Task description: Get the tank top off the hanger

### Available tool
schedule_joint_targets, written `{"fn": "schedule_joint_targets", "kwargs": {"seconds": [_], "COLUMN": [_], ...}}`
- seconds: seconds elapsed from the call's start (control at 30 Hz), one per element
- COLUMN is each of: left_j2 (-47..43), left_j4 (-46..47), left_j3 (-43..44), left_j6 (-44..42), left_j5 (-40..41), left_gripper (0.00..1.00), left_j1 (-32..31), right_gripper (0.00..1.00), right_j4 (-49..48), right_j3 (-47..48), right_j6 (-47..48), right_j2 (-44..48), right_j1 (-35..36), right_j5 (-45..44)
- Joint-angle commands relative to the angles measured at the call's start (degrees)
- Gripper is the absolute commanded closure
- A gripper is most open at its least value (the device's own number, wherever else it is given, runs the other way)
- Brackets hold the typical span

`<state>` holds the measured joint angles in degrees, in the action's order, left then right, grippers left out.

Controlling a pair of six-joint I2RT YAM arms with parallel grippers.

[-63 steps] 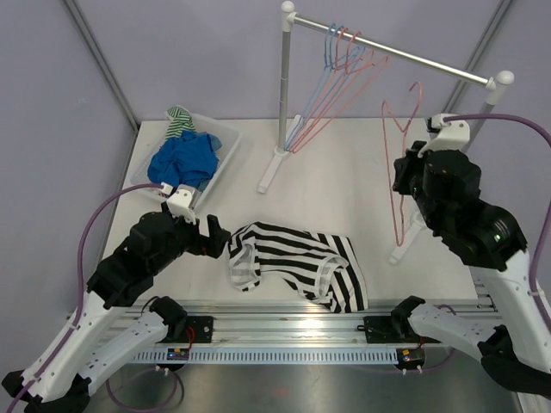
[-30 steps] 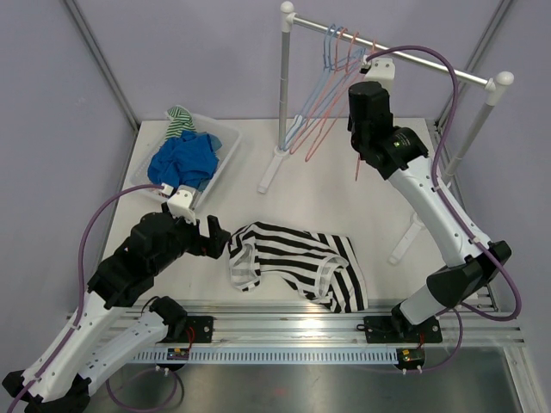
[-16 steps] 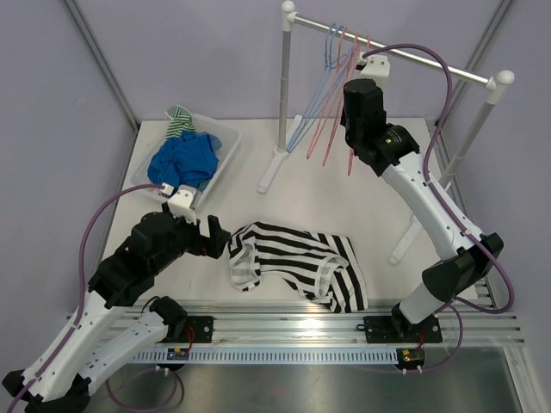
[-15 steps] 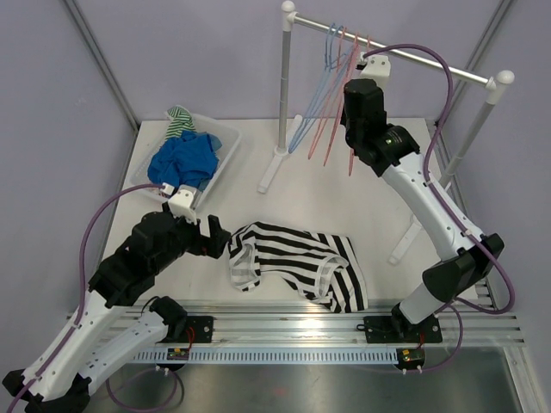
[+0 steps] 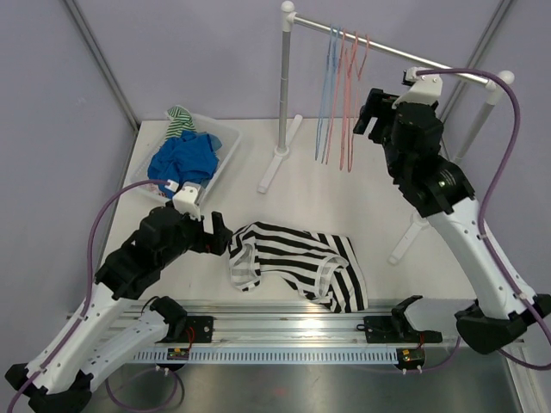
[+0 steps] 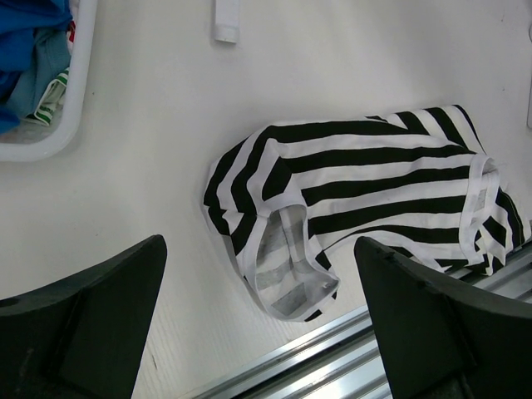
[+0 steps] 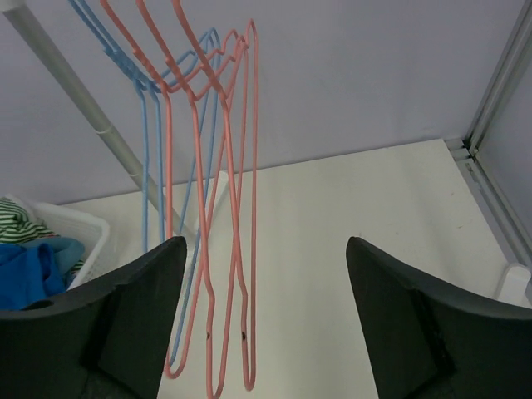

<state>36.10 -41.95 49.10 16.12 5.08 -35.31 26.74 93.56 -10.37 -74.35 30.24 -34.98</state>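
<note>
We are noting the striped tank top [image 5: 297,267] lying crumpled on the tabletop [image 5: 344,189], free of any hanger, so we are judging the removal done. The left claw [image 5: 217,234] is hovering wide open just beside the garment's left edge, gripping nothing. The right claw [image 5: 373,116] is standing open and empty beside the bare pink hangers [image 7: 251,166], which are hanging from the rack bar [image 5: 379,47], well apart from the garment. We are finding no readable brand, label or writing.
</note>
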Motion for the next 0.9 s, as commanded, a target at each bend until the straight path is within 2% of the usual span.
{"fn": "schedule_joint_targets", "kwargs": {"seconds": [0.0,0.03,0.07,0.2,0.37,0.5,0.63,0.8,0.87], "left_j2": [2.48,3.27,3.89,8.19,17.14,26.63,39.11,56.5,59.08], "left_j4": [0.83,0.39,0.47,3.8,8.28,14.26,20.32,20.42,20.77], "left_j3": [1.78,2.05,2.14,0.65,1.7,2.22,7.83,16.02,17.07], "left_j6": [3.81,4.79,5.93,11.55,14.28,14.91,14.56,13.77,13.5], "left_j5": [0.19,-0.07,-0.33,-1.04,3.26,4.5,5.37,6.78,7.22], "left_gripper": [0.01,0.01,0.01,0.01,0.01,0.01,0.01,0.01,0.01], "left_j1": [0.15,0.15,0.07,-2.04,-9.76,-16.01,-22.77,-24.46,-24.54], "right_gripper": [0.14,0.03,0.01,0.01,0.0,0.01,0.0,0.01,0.01], "right_j4": [-1.17,-1.25,-1.6,-4.5,-1.52,-0.2,-0.72,-0.12,0.24], "right_j3": [-3.01,-4.16,-5.57,-15.13,-19.99,-24.46,-26.93,-29.31,-29.92], "right_j6": [-0.79,-1.05,-1.75,-3.34,-5.62,-5.36,-5.8,-6.15,-5.71], "right_j2": [6.83,8.24,11.73,20.28,28.18,32.77,35.58,36.9,37.87], "right_j1": [-0.27,-0.36,-0.36,-0.27,-0.36,-0.27,-0.36,-0.36,-0.36], "right_j5": [5.09,6.58,10.33,20.72,27.94,30.15,29.97,31.29,31.82]}}
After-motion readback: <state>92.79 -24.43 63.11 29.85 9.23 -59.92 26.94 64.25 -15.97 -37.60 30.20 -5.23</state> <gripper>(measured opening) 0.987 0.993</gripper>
